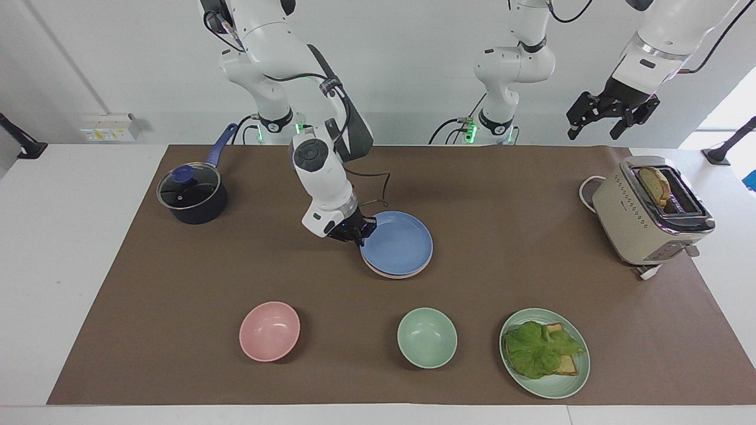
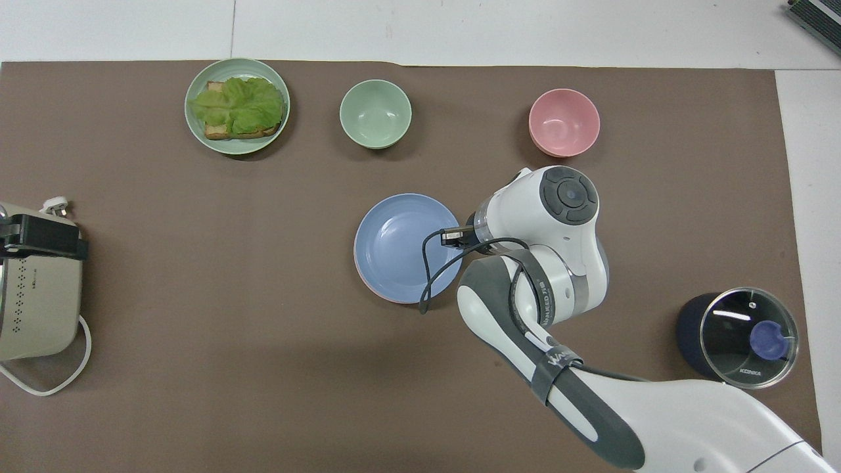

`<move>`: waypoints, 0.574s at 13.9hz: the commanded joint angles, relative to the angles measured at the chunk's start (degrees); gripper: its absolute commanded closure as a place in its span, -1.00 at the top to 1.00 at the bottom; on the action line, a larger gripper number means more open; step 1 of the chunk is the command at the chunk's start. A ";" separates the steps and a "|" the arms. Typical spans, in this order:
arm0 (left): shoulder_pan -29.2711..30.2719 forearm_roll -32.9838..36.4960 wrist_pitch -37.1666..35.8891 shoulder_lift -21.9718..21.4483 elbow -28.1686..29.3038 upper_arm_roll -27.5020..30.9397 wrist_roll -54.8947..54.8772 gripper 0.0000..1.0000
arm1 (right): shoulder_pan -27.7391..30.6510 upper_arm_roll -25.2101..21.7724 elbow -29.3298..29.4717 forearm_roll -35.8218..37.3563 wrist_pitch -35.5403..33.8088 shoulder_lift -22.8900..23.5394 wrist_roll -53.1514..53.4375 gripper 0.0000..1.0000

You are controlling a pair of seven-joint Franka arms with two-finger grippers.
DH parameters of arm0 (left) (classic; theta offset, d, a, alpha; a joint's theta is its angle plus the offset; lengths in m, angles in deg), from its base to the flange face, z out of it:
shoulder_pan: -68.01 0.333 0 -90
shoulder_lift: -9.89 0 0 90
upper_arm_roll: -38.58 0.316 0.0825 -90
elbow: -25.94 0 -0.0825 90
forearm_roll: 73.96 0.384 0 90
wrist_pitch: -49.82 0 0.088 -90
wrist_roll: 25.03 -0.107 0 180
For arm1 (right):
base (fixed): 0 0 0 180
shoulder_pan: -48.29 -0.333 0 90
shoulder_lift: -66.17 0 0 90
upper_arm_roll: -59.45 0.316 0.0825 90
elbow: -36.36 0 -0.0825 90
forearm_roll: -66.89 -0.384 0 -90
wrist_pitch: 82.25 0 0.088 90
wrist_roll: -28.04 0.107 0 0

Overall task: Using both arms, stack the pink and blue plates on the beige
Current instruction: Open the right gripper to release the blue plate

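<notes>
The right jaws (image 1: 357, 232) pinch the blue plate's (image 1: 397, 242) rim, lowering it squarely onto the pink plate (image 1: 390, 275); any beige plate beneath stays hidden. The left jaws (image 1: 612, 116) hang open above the toaster (image 1: 648, 211), waiting clear of the stack.

Matte blue plate (image 1: 397, 243); glass-lidded dark pot (image 1: 192, 196); glossy cream toaster (image 1: 649, 211); matt brown mat (image 1: 177, 283)
</notes>
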 commanded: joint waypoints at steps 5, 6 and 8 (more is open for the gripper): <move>0.50 0.34 -0.65 -0.74 0.10 -0.24 -0.51 1.00 | 0.67 0.40 0.45 0.52 -0.73 -0.82 -0.62 1.00; 0.50 0.34 -0.65 -0.65 0.10 -0.24 -0.51 1.00 | 0.67 0.31 0.19 0.52 -0.91 -2.12 -0.53 1.00; 0.50 0.34 -0.65 -0.65 0.10 -0.24 -0.42 1.00 | 2.41 -0.04 0.19 0.52 -2.74 -5.19 -0.36 1.00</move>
